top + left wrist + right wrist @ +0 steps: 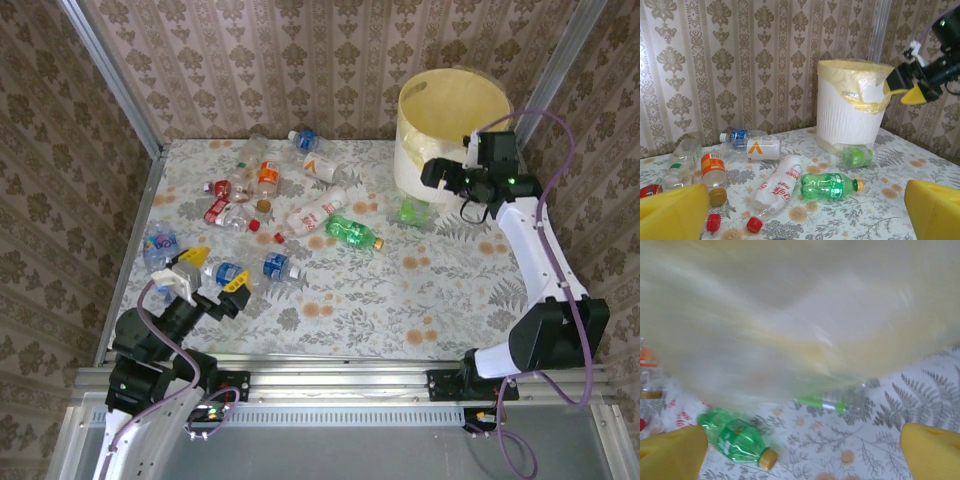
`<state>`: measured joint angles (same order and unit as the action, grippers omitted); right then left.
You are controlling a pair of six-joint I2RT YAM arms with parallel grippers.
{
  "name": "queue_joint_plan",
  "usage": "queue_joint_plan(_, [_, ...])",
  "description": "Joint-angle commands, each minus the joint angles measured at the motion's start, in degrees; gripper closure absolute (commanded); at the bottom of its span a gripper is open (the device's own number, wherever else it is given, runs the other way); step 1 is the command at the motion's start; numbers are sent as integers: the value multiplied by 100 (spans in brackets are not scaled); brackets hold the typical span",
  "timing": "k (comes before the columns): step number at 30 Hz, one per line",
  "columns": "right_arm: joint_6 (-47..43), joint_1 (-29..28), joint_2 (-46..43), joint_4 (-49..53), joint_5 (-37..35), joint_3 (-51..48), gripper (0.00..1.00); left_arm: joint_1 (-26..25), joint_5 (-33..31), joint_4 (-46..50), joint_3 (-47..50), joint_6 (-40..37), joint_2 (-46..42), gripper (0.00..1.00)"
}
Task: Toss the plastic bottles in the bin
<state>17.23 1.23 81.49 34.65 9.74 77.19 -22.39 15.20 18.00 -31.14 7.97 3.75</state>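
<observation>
— Right tool [450, 182]: what has it got?
— Nothing. Its jaws are spread wide and empty, up beside the bin [420, 150]. Left tool [210, 275] is just as wide and empty, high over the near-left corner of the desk [400, 290].
— And the bottles [268, 178]?
— Lying scattered over the desk's left and middle. A green one [352, 232] lies near the centre, and a crushed green one [415, 212] is just beside the bin's foot.
— How will they handle?
— Light and empty, I'd judge. The thin walls should give under a squeeze, and they look smooth and round, so likely to roll or slip. I'd grip the green one across its labelled middle, jaws square to its length, not at the cap.
</observation>
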Motion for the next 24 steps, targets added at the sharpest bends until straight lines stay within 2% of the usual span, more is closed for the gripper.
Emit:
queue_joint_plan(1, [288, 175, 80, -641, 443, -450, 0, 42, -25, 58, -77, 47, 26, 0])
queue_joint_plan(5, [333, 247, 347, -1283, 762, -986, 3, 43, -50, 85, -86, 38, 26, 0])
queue_joint_plan(9, [296, 246, 672, -1758, 780, -1315, 8, 42, -63, 96, -90, 38, 26, 0])
queue_joint_plan(12, [234, 246, 895, -1895, 896, -1391, 15, 42, -70, 105, -89, 38, 24, 0])
queue_joint_plan(16, [154, 246, 1094, -2038, 693, -1557, 19, 43, -83, 116, -94, 34, 27, 0])
queue_joint_plan(24, [168, 241, 1552, -2254, 726, -1581, 29, 44, -80, 115, -94, 31, 26, 0])
